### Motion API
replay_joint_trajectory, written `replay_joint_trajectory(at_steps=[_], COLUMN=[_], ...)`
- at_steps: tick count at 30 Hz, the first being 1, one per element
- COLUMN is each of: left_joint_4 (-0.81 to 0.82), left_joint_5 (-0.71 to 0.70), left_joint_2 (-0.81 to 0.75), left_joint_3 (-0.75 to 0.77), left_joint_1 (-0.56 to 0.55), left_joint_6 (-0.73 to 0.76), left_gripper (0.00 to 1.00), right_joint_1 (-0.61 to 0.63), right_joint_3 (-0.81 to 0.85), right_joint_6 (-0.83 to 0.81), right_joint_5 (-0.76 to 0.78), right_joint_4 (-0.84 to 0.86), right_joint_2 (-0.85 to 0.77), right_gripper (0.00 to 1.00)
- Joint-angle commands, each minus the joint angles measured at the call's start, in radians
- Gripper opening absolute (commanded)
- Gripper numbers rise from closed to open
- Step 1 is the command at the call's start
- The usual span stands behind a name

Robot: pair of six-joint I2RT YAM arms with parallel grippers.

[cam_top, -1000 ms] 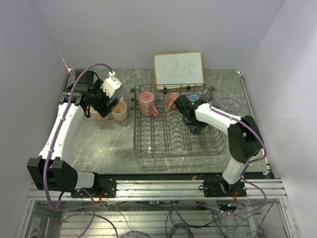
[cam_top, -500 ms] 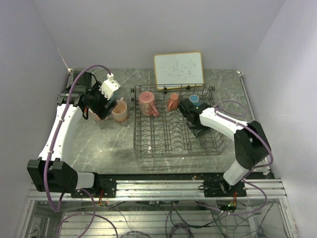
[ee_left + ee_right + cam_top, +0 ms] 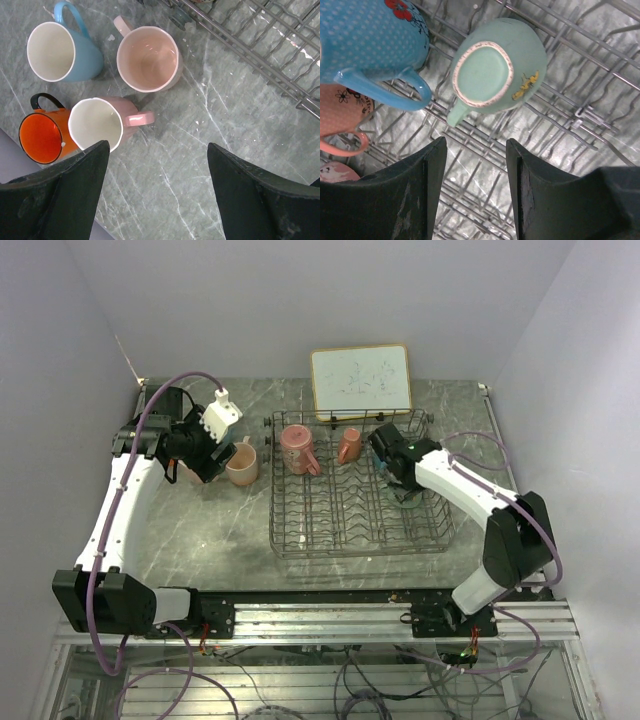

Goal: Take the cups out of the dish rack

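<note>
Swung right gripper [image 3: 476,150] over inverted teal mug [image 3: 495,70], upper centre; fingers [image 3: 420,200] spread, empty. Risk: snagging dish rack [image 3: 320,525] wire on descent.

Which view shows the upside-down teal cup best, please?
The right wrist view: the teal cup sits close, base up, in the rack. In the top view the right arm mostly hides it; the left wrist view misses it.

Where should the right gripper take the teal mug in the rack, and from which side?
Come from above and close across the body of the teal mug: it sits upside down, base up, so no rim is open. Keep the right gripper clear of its handle and of the blue mug beside it.
</note>
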Motion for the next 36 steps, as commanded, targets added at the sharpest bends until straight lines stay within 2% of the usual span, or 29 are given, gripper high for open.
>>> replay_joint_trajectory(at_steps=[1, 13, 19, 23, 28, 36], left_joint_4=[-0.015, -0.016, -0.013, -0.011, -0.011, -0.016], left_joint_5=[0.020, 0.014, 0.022, 0.026, 0.030, 0.037], left_joint_2=[-0.023, -0.027, -0.030, -0.035, -0.037, -0.039], left_joint_3=[0.016, 0.003, -0.005, -0.010, -0.020, -0.007], left_joint_1=[0.009, 0.019, 0.022, 0.026, 0.034, 0.038], left_joint_6=[0.013, 0.040, 0.044, 0.052, 0.060, 0.059], left_gripper=[0.90, 0.90, 0.89, 0.89, 0.89, 0.89], right_joint_1=[-0.024, -0.035, -0.084, -0.094, -0.105, -0.098], right_joint_3=[0.055, 0.043, 0.070, 0.042, 0.012, 0.017], right_joint_6=[0.025, 0.158, 0.194, 0.218, 0.197, 0.087], right_joint_5=[-0.017, -0.105, -0.139, -0.138, -0.124, -0.141], right_joint_4=[-0.027, -0.011, -0.036, -0.033, -0.014, -0.022], right_joint_2=[0.077, 0.126, 0.166, 0.136, 0.106, 0.137], right_gripper=[0.51, 0.54, 0.55, 0.55, 0.54, 0.47])
